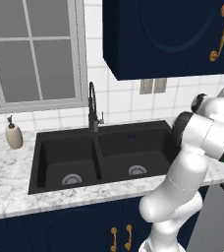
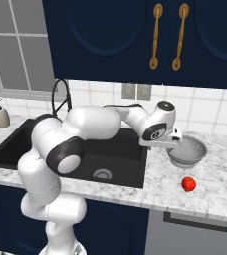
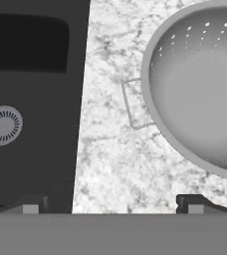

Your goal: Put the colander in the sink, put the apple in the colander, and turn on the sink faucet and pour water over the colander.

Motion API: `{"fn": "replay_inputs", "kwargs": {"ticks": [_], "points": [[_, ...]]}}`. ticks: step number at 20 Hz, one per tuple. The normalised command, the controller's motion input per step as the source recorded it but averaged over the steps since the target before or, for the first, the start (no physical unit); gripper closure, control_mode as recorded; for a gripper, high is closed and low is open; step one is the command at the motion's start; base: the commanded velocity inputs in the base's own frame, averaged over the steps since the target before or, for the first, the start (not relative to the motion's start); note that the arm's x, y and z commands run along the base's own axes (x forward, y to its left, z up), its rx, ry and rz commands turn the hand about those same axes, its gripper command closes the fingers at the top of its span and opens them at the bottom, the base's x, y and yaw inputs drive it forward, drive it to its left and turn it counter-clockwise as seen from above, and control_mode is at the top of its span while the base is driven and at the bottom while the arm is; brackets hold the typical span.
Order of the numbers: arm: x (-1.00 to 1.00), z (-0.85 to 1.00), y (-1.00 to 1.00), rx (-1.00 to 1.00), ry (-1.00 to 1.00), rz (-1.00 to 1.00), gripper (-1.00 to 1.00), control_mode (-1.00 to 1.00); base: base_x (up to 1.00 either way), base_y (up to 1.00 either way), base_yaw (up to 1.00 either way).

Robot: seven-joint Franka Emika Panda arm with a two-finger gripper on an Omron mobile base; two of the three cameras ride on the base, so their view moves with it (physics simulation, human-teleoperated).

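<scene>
Marble counter (image 3: 115, 164) lies right under my gripper (image 3: 113, 204), whose fingers are spread wide and hold nothing. Just beside it on the counter sits the colander (image 3: 200, 89), next to the sink (image 3: 31, 99); the apple (image 2: 188, 184) rests near the colander.

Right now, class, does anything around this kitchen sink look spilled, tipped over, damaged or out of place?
Nothing stands out. The colander sits upright on the counter right of the sink, the apple lies whole beside it, and no water or mess shows.
</scene>
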Motion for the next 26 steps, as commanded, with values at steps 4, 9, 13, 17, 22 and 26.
{"fn": "replay_inputs", "kwargs": {"ticks": [4, 9, 13, 17, 22, 26], "points": [[0.15, -0.16, -0.19, 0.0, 0.0, 0.0, -1.0, -1.0, 0.0, 0.0, 0.0], [0.3, -0.03, -0.03, 0.0, 0.0, 0.0, -1.0, -1.0, 0.0, 0.0, 0.0], [0.03, -0.06, 0.0, 0.0, 0.0, 0.0, -1.0, -1.0, 0.0, 0.0, 0.0], [0.15, -0.19, 0.0, 0.0, 0.0, 0.0, -1.0, -1.0, 0.0, 0.0, 0.0], [0.13, -0.31, 0.01, 0.0, 0.0, 0.0, -1.0, -1.0, 0.0, 0.0, 0.0], [0.09, -0.2, 0.0, 0.0, 0.0, 0.0, -1.0, -1.0, 0.0, 0.0, 0.0]]}}
